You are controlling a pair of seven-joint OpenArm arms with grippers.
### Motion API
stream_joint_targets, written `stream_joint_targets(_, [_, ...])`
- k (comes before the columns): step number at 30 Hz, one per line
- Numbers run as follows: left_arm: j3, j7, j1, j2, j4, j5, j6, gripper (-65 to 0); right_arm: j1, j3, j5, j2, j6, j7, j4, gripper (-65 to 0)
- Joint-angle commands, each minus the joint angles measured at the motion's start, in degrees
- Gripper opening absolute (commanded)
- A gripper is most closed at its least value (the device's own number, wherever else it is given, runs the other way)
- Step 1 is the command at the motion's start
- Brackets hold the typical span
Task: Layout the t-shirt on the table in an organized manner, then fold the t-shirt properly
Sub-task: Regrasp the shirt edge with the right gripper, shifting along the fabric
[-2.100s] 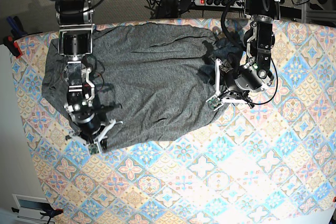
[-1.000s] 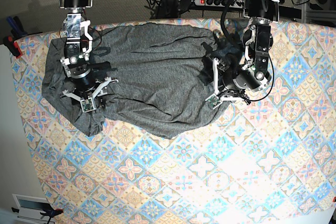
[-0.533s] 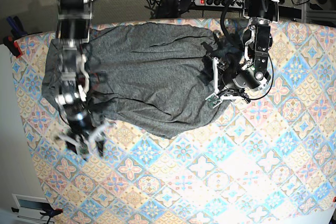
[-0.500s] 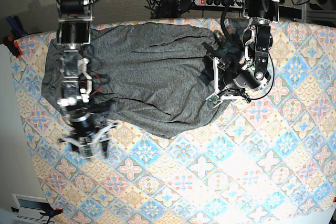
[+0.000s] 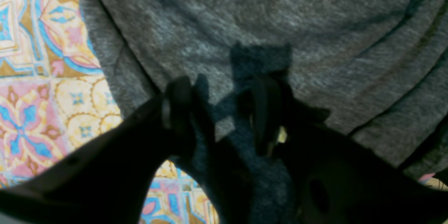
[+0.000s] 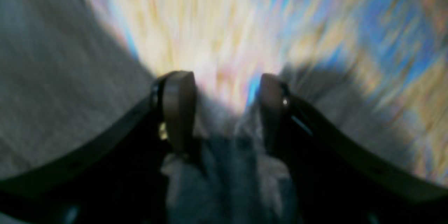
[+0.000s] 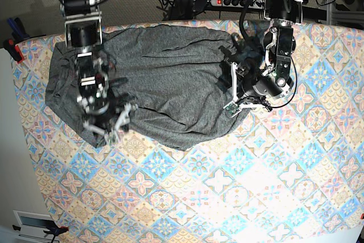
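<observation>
The t-shirt (image 7: pixel 165 83) lies spread across the far half of the counter (image 7: pixel 239 186), a dark heather-grey knit, soft and matte, with long shallow creases running across its width and a ragged, curving lower hem. Its edges are bunched rather than square (the near-left corner is gathered into a lump under the arm there). In the left wrist view the knit shows a fine flecked grain, with dark folds fanning to the right.

The left gripper (image 5: pixel 224 112) sits at the shirt's edge, its dark jaws set apart with the grey cloth lying below them, not held. The right gripper (image 6: pixel 224 108) is over the shirt's other edge; its view is smeared with blur, yet grey fabric is seen bunched between its two brownish pads (image 6: pixel 178 108), which stand apart around it.

The counter's cloth is a smooth print of diamond tiles in pastel blue, pink and cream with floral centres.
</observation>
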Motion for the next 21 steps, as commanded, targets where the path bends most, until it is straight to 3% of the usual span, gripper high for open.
stream_joint_targets(1, [-0.17, -0.77, -0.88, -0.15, 0.86, -0.32, 0.12, -37.0, 2.57, 0.53, -1.9, 1.08, -0.44, 0.22, 1.07, -37.3])
stream_joint_targets(6, [-0.17, -0.77, -0.88, -0.23, 0.86, -0.32, 0.12, -37.0, 2.57, 0.62, -8.76, 1.44, -0.44, 0.31, 0.81, -37.3])
stream_joint_targets(14, [-0.26, -0.68, -0.88, -0.23, 0.86, -0.32, 0.12, -37.0, 2.57, 0.62, -9.2, 1.52, -0.44, 0.31, 0.46, -38.1])
stream_joint_targets(16, [-0.26, -0.68, -0.88, -0.32, 0.86, -0.32, 0.12, -37.0, 2.57, 0.62, -9.2, 1.52, -0.44, 0.31, 0.37, -42.0])
stream_joint_targets(21, [-0.26, -0.59, -0.88, -0.5, 0.86, -0.32, 0.12, -37.0, 2.92, 0.8, -9.2, 1.61, -0.44, 0.31, -1.83, -59.2])
